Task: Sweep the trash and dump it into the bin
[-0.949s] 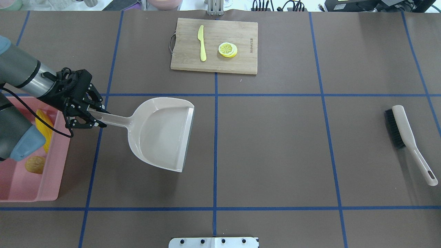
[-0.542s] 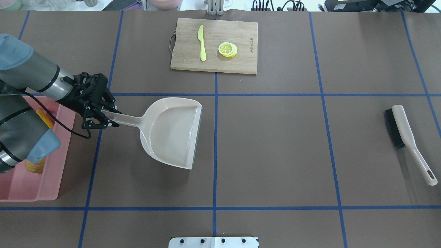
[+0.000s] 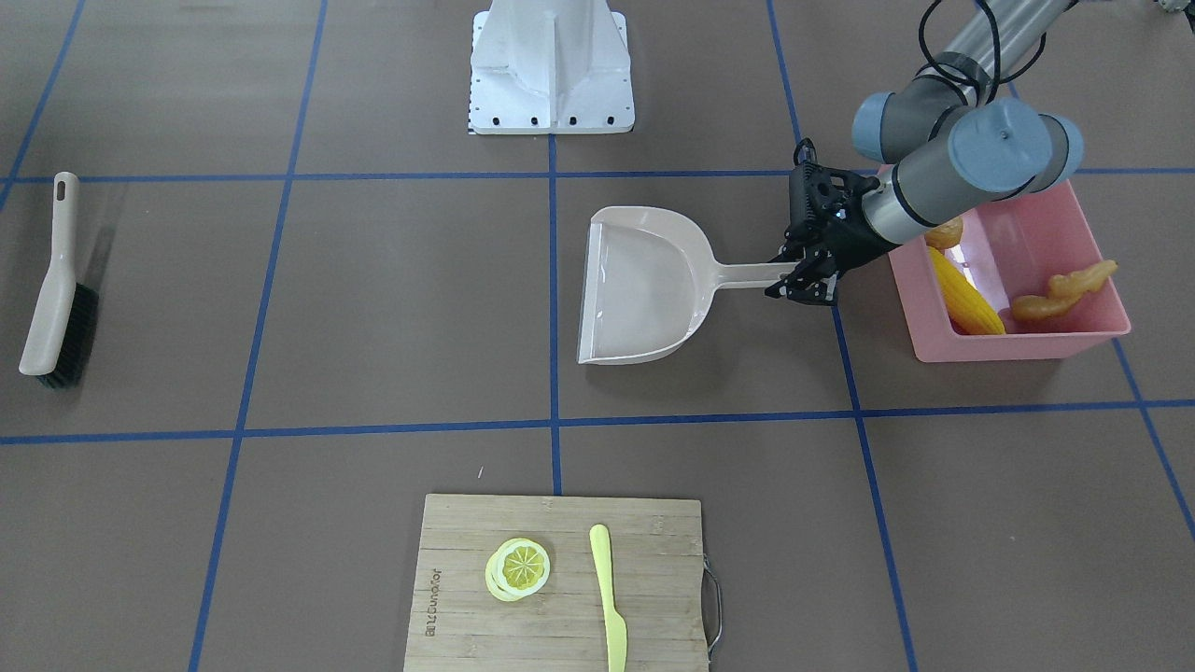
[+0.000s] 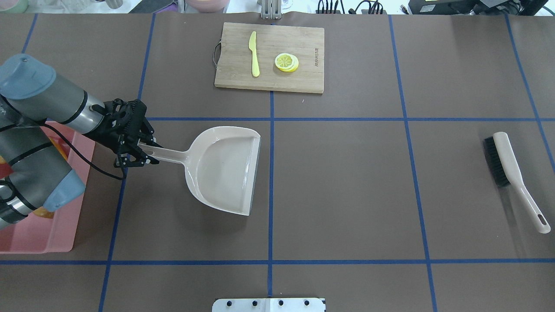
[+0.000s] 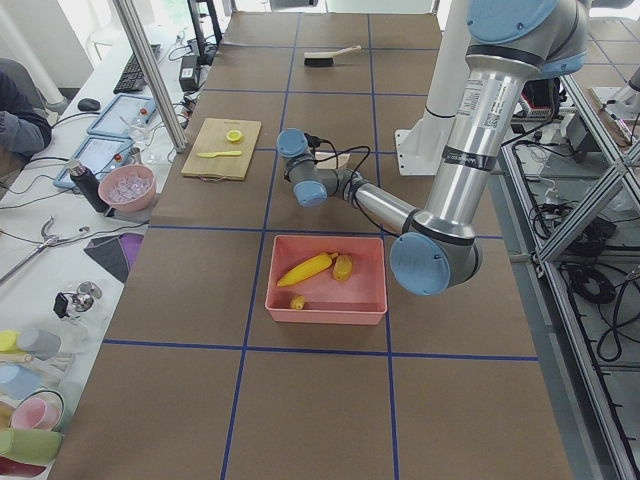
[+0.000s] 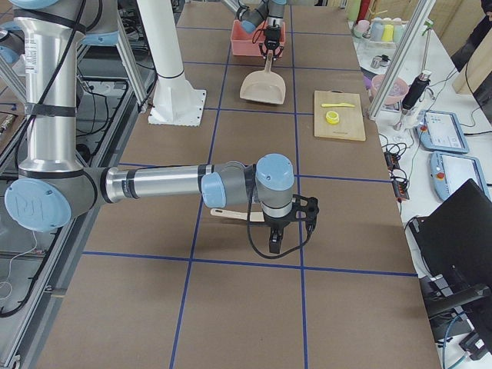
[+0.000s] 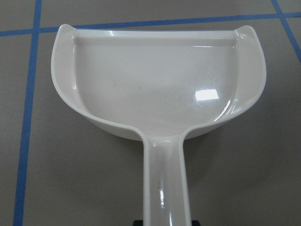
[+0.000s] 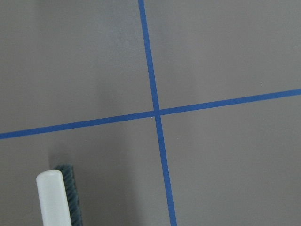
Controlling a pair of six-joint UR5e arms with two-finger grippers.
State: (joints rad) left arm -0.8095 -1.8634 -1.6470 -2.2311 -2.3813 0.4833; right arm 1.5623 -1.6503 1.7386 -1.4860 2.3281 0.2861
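Surroundings: one wooden cutting board (image 4: 308,41) at the far middle of the table (image 4: 347,195), bearing one yellow knife (image 4: 254,54) and a small stack of lemon slices (image 4: 286,62). One hand brush (image 4: 507,169) lies at the right, well apart from everything else.

Obstruction: the left arm covers much of the bin (image 3: 1018,345) in the overhead view. From the front, its forearm hides part of the potato (image 3: 945,233).

Count: one pink bin at the table's left end, holding three toy foods – corn cob (image 3: 966,299), potato, ginger root (image 3: 1060,289). One beige dustpan (image 4: 225,169), nothing in it.

Tools: left gripper (image 4: 145,156) clamped on the end of the dustpan's handle. The right gripper (image 6: 288,234) is above the brush – its fingers are apart.

Change: the dustpan and left gripper have shifted right, away from the bin. The brush, board, knife and slices are unmoved.
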